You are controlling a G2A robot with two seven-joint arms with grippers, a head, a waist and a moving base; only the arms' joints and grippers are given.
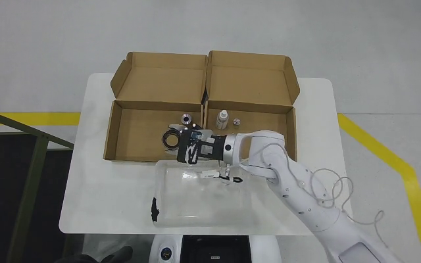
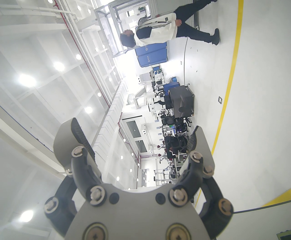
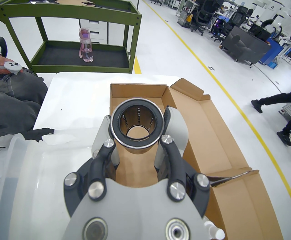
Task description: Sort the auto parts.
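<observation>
My right gripper (image 1: 187, 146) hangs over the near right part of the left cardboard box (image 1: 135, 135), shut on a black-rimmed cylindrical bearing (image 1: 172, 138). In the right wrist view the bearing (image 3: 138, 142) sits between the fingers of the right gripper (image 3: 137, 122), its open end towards the camera, above the brown floor of the box (image 3: 204, 141). A small metal part (image 1: 186, 119) lies in the same box. A small white bottle (image 1: 222, 119) and a small round part (image 1: 236, 121) are in the right box (image 1: 263, 131). My left gripper (image 2: 135, 127) is open, holds nothing, and faces the room.
A clear plastic bin (image 1: 197, 197) with black tape (image 1: 155, 210) on its rim stands at the table's front, just under the right arm. Both box lids stand open at the back. A green cart (image 3: 68, 13) is beyond the table.
</observation>
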